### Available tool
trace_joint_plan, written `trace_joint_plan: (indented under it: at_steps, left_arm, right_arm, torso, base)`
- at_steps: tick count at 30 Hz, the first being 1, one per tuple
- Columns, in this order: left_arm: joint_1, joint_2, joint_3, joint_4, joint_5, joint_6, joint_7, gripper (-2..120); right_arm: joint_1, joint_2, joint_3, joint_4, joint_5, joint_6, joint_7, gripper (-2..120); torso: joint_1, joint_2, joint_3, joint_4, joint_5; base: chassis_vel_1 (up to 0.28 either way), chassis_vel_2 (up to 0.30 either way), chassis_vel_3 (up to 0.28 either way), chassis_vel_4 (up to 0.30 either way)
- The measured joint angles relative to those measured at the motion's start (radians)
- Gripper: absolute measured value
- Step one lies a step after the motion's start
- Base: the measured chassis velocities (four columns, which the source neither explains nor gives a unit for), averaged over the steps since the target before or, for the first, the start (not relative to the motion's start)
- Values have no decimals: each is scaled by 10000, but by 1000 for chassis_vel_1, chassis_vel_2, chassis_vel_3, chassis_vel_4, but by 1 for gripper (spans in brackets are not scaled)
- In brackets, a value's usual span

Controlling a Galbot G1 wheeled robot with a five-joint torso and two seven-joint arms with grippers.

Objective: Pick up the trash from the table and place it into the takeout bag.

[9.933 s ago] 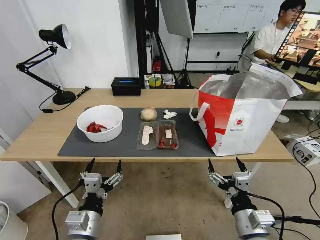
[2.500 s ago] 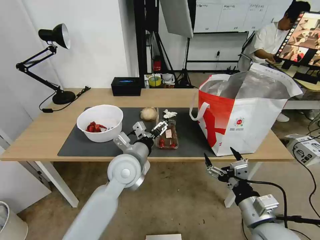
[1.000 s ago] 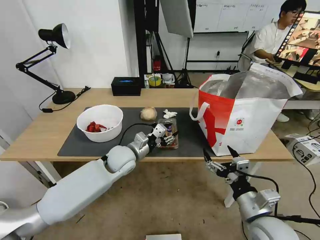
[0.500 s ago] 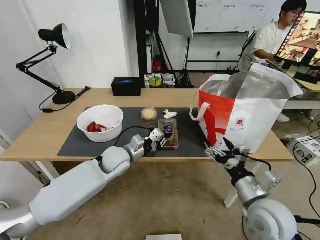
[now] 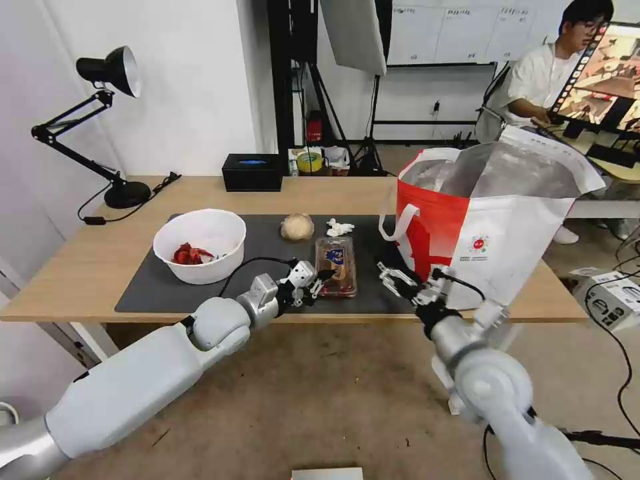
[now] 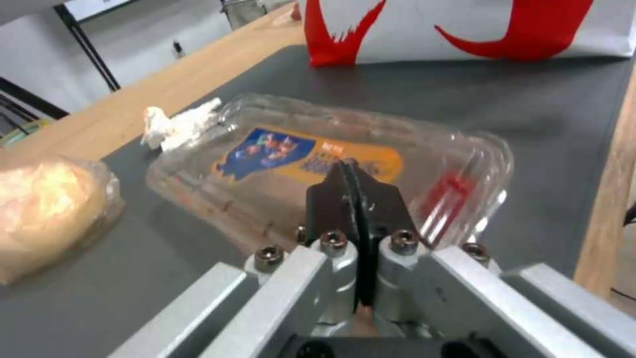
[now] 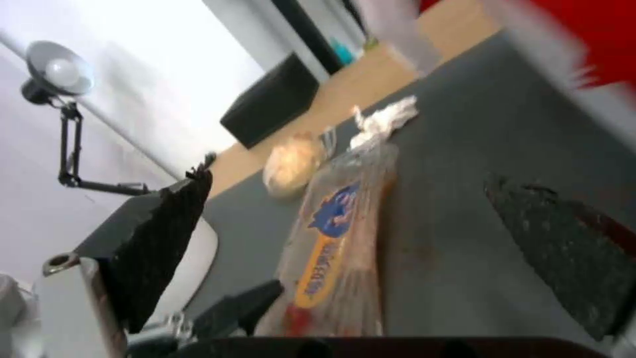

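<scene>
Both tools at the clear plastic clamshell tray (image 5: 336, 265) on the table (image 5: 80, 273).

The tray lies closed, blue-and-orange label up, on the dark grey mat (image 5: 160, 290). The left tool (image 5: 319, 283), fingers pressed together with nothing between them, sits at the tray's near left edge. The right tool (image 5: 402, 281), fingers spread apart, hovers between the tray and the large white-and-red takeout bag (image 5: 507, 227). Behind the tray lie the beige ball (image 5: 297, 227) and the small white tissue wad (image 5: 339, 228); the white round bowl (image 5: 200, 245) stands at the mat's left end.
</scene>
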Motion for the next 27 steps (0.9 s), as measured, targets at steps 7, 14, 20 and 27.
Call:
trace_joint_plan:
  at_steps: [7, 14, 20, 27]
  left_arm:
    - [330, -91, -104, -43, 64, -51, 10, 0]
    - [403, -136, -139, 15, 85, -191, 10, 0]
    - [395, -136, -140, 14, 82, -210, 12, 0]
    - [357, 21, -138, -70, 50, -210, 0, 0]
  right_arm:
    - [1483, 261, -704, -1270, 392, -352, 481, 100]
    - [2343, 531, -1178, -2070, 636, -765, 1073, 100]
    - [2688, 633, -1416, -2353, 980, -1297, 1471, 100]
    - [3079, 638, -1525, -2636, 1815, -1878, 1761, 100]
  torso:
    - [0, 0, 0, -2, 0]
    - [0, 0, 0, -1, 0]
    - [0, 0, 0, -2, 0]
    - [-1, 0, 0, -3, 0]
  base:
    - [0, 0, 0, 0]
    - [0, 0, 0, 0]
    - [0, 0, 0, 0]
    - [0, 0, 0, 0]
